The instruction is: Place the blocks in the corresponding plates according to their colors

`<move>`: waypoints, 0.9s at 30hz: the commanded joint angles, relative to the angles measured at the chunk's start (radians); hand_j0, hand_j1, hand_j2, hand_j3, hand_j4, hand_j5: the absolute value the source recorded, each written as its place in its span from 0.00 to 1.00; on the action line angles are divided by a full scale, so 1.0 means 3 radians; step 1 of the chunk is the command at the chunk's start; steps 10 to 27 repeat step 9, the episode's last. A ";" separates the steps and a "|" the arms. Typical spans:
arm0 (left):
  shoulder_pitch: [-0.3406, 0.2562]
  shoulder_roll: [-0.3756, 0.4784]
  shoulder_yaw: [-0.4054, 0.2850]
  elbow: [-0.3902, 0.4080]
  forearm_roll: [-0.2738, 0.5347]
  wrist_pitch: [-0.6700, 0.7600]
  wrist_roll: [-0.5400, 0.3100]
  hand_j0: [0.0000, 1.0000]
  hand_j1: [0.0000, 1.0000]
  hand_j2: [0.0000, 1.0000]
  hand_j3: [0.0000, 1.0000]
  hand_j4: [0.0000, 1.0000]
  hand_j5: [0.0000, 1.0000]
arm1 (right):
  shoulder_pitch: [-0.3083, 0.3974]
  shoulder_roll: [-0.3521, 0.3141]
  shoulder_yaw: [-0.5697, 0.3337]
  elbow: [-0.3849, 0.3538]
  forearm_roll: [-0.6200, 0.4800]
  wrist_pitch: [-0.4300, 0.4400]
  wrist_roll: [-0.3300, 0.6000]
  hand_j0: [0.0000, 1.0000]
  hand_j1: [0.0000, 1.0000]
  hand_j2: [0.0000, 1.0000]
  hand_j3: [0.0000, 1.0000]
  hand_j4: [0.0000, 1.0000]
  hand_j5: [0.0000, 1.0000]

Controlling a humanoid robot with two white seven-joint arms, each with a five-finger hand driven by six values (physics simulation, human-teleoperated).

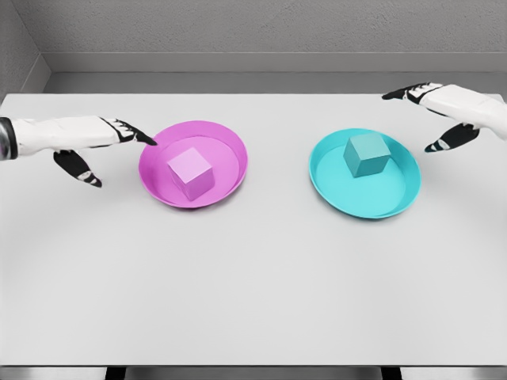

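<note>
item one: we record a small matte pink cube block sitting inside the shallow round pink plate, a little toward the near-left of the dish's floor, one corner turned toward us. the plate lies on the left half of the table.

item two: we record a small matte teal cube block sitting inside the shallow round teal plate, toward the far part of its floor. this plate lies on the right half of the table, well apart from the pink one.

item three: we note that each block rests in the plate of its own colour, and neither is touched by a hand.

item four: our left hand, white with black fingers, comes in from the left edge and hangs just left of the pink plate. its fingers are spread and relaxed, holding nothing; one dark fingertip points toward the plate's far-left rim and appears to reach it, though we cannot tell whether it touches. the thumb hangs lower, apart from the rest.

item five: our right hand, same make, comes in from the right edge, beyond and to the right of the teal plate. its fingers are likewise spread and empty, extended leftward, thumb hanging below near the plate's right rim.

item six: a plain flat white table bears both plates; a grey wall stands behind.
</note>
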 commanded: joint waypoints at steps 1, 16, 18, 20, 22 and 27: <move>0.0005 0.0287 0.0043 0.0006 0.0196 0.0010 0.0004 1.00 1.00 1.00 1.00 1.00 1.00 | 0.0000 -0.0013 -0.0011 -0.0001 0.0003 0.0010 -0.0002 1.00 1.00 1.00 1.00 1.00 1.00; 0.0025 0.0271 0.0043 0.0006 0.0201 0.0010 0.0004 1.00 1.00 1.00 1.00 1.00 1.00 | 0.0005 -0.0013 -0.0011 -0.0006 0.0054 0.0010 -0.0002 1.00 1.00 1.00 1.00 1.00 1.00; 0.0025 0.0271 0.0043 0.0006 0.0201 0.0010 0.0004 1.00 1.00 1.00 1.00 1.00 1.00 | 0.0005 -0.0013 -0.0011 -0.0006 0.0054 0.0010 -0.0002 1.00 1.00 1.00 1.00 1.00 1.00; 0.0025 0.0271 0.0043 0.0006 0.0201 0.0010 0.0004 1.00 1.00 1.00 1.00 1.00 1.00 | 0.0005 -0.0013 -0.0011 -0.0006 0.0054 0.0010 -0.0002 1.00 1.00 1.00 1.00 1.00 1.00; 0.0025 0.0271 0.0043 0.0006 0.0201 0.0010 0.0004 1.00 1.00 1.00 1.00 1.00 1.00 | 0.0005 -0.0013 -0.0011 -0.0006 0.0054 0.0010 -0.0002 1.00 1.00 1.00 1.00 1.00 1.00; 0.0025 0.0271 0.0043 0.0006 0.0201 0.0010 0.0004 1.00 1.00 1.00 1.00 1.00 1.00 | 0.0005 -0.0013 -0.0011 -0.0006 0.0054 0.0010 -0.0002 1.00 1.00 1.00 1.00 1.00 1.00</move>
